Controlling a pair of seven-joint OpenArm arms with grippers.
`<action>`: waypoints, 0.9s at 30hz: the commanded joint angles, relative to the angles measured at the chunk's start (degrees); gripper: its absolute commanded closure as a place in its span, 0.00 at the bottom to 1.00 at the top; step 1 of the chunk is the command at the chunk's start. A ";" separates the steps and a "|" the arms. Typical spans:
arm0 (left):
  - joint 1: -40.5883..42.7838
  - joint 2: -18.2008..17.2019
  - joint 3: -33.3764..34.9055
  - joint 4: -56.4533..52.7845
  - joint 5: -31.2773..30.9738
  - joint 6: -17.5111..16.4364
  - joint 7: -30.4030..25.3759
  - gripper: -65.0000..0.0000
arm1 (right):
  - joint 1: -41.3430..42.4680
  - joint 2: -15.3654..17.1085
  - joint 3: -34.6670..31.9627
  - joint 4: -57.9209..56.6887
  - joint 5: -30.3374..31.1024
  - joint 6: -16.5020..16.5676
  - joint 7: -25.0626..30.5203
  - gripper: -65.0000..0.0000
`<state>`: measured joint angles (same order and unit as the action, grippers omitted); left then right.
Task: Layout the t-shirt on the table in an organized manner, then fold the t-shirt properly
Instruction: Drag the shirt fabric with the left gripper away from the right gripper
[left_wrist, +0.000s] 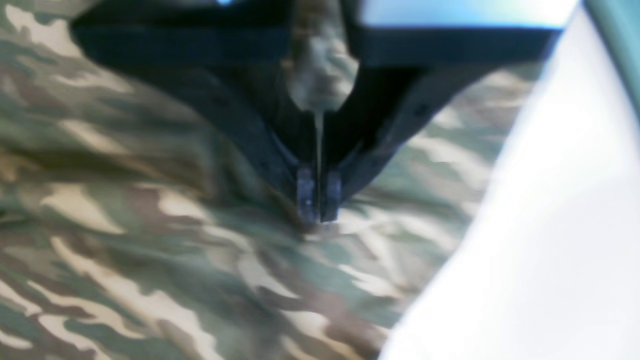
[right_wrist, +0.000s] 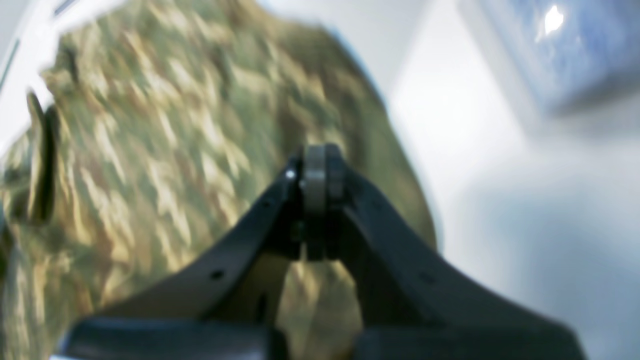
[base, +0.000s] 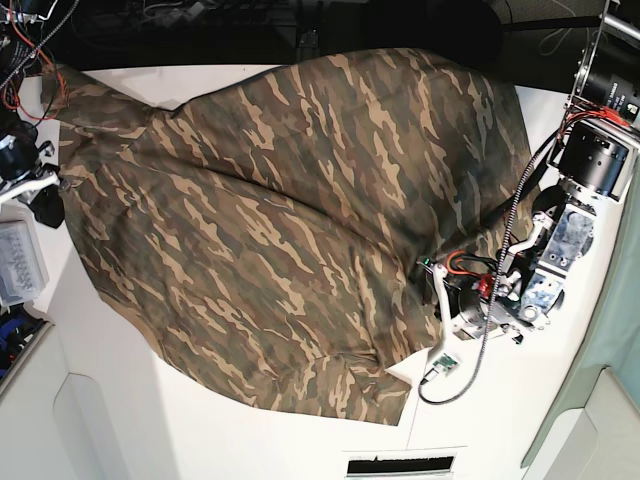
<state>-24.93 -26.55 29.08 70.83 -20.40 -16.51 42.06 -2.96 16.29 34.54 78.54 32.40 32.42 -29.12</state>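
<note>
Camo t-shirt (base: 290, 220) spread across most of the white counter (base: 200, 440), rumpled, one edge bunched at the base view's left end, a lower corner pointing toward the near edge.

Left jaws (left_wrist: 318, 202) closed tight, tips pressed together right on the shirt fabric (left_wrist: 150, 240); a pinch of camo cloth shows bunched up between the arms behind the tips, so it has hold of the shirt. White counter (left_wrist: 550, 250) just beside, to the right of the shirt edge.

Right jaws (right_wrist: 320, 175) also fully closed, tips together, camo cloth (right_wrist: 175, 150) directly behind and under them. Too blurred to say if fabric is pinched.

No readable writing, label or brand in any view.
</note>
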 joint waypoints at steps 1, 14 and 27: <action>-0.55 -1.22 -0.28 1.53 -0.68 0.00 0.00 0.94 | 1.77 0.42 0.31 0.61 -1.25 -0.11 0.87 1.00; 15.78 -5.05 -5.70 6.25 -1.20 -1.22 1.09 0.94 | 16.61 1.36 -10.56 -24.72 -15.74 -0.09 10.56 1.00; 14.64 -3.43 -6.82 -6.88 15.23 -2.19 -5.05 0.94 | 12.09 4.74 -12.37 -25.03 -13.40 -0.11 9.75 1.00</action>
<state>-10.50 -29.34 22.15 64.47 -6.13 -18.87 33.04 8.73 20.29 22.00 52.82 19.33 32.21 -19.31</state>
